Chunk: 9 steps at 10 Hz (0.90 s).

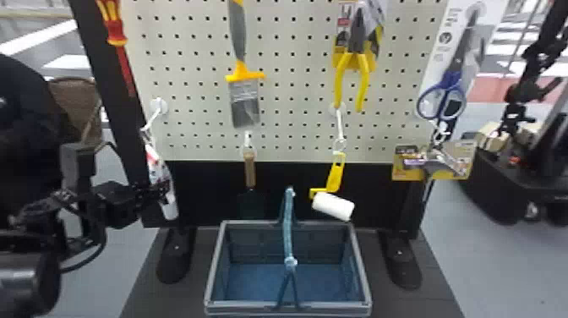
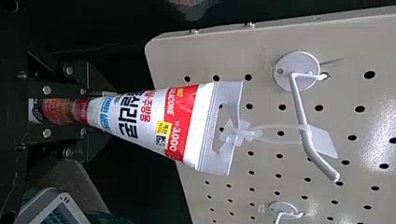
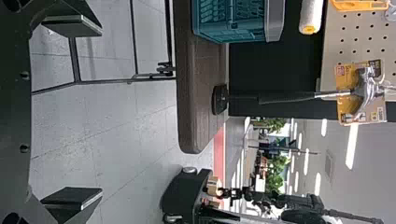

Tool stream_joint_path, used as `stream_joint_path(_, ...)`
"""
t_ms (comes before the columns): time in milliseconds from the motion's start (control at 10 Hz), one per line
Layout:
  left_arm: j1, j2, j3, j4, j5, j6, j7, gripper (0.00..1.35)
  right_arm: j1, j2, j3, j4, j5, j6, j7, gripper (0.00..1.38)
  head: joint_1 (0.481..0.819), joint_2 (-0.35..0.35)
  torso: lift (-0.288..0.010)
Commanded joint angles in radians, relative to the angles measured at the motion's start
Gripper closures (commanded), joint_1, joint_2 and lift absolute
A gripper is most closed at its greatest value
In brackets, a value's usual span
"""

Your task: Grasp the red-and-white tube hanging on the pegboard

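Observation:
The red-and-white tube (image 1: 157, 171) hangs by a white tie from a white hook (image 1: 158, 105) at the pegboard's left edge, tilted with its white cap lowest. My left gripper (image 1: 155, 198) comes in from the left at the tube's lower end and is shut on it. In the left wrist view the tube (image 2: 154, 119) runs from between the fingers up to its white hang tab, and the tie (image 2: 271, 133) is stretched to the hook (image 2: 308, 116). My right gripper (image 3: 100, 112) is open over the floor beside the table, holding nothing.
A blue-grey basket (image 1: 213, 270) with an upright handle stands on the dark table (image 1: 169, 296) under the pegboard (image 1: 296, 139). On the board hang a paintbrush (image 1: 243, 89), yellow pliers (image 1: 353, 63), a scraper (image 1: 250, 186), a paint roller (image 1: 333, 205), scissors (image 1: 443, 97) and a red screwdriver (image 1: 118, 46).

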Motion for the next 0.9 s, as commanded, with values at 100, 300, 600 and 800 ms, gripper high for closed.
stream_joint_path(100,0.008,-0.006,-0.002,0.0,0.013,-0.018,0.007,1.07,-0.002,0.001,0.0,0.002,0.0,0.0,0.003,0.09,0.549,0.0,-0.1)
stream_joint_path(300,0.008,-0.007,0.001,0.0,0.014,-0.024,0.008,1.07,-0.002,0.001,0.0,0.004,-0.002,0.0,0.005,0.09,0.549,0.0,-0.1)
stream_joint_path(600,0.008,-0.006,-0.005,0.0,0.019,-0.033,0.011,1.07,-0.004,0.001,0.0,0.004,-0.002,0.0,0.005,0.09,0.549,0.0,-0.1)
stream_joint_path(800,0.008,-0.006,-0.01,0.0,0.021,-0.034,0.011,1.07,-0.004,0.001,0.0,0.004,-0.002,0.001,0.005,0.09,0.549,0.0,-0.1)
